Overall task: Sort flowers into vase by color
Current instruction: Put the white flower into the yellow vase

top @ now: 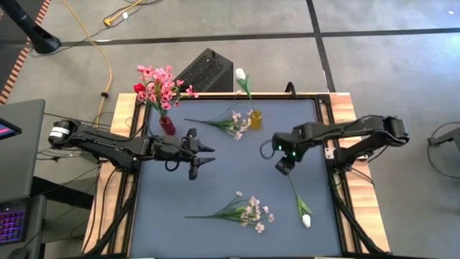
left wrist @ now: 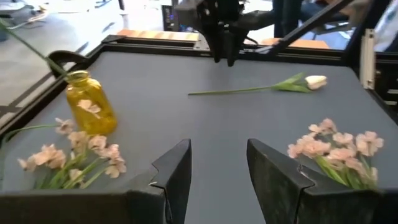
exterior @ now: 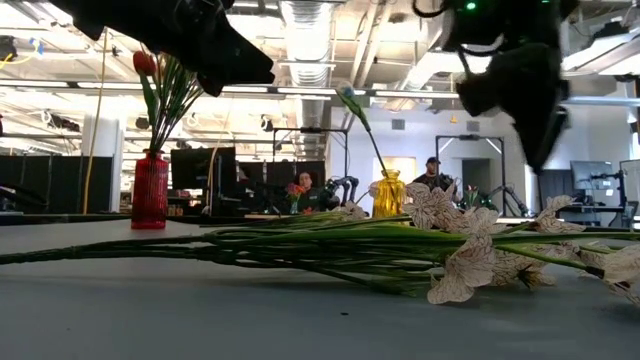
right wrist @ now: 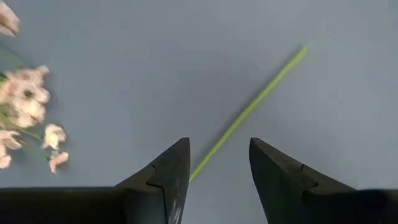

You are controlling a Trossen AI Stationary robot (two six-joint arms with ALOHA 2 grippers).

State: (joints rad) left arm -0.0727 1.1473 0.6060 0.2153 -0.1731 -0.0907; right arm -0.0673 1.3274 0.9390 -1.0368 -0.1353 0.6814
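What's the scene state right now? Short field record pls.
red vase: holds pink sprays and a red tulip
yellow vase: holds one white tulip
white tulip on table: lying flat, stem toward the right pincer
pale sprays: two bunches lying flat on the table
right pincer: open, above the tulip stem
left pincer: open, empty

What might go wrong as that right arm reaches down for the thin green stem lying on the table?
1. The right gripper is coming down over the thin bare end of the white tulip's stem; it may slip out or droop once lifted.
2. The yellow vase is small and already holds one white tulip, so poking in another stem might tip it.
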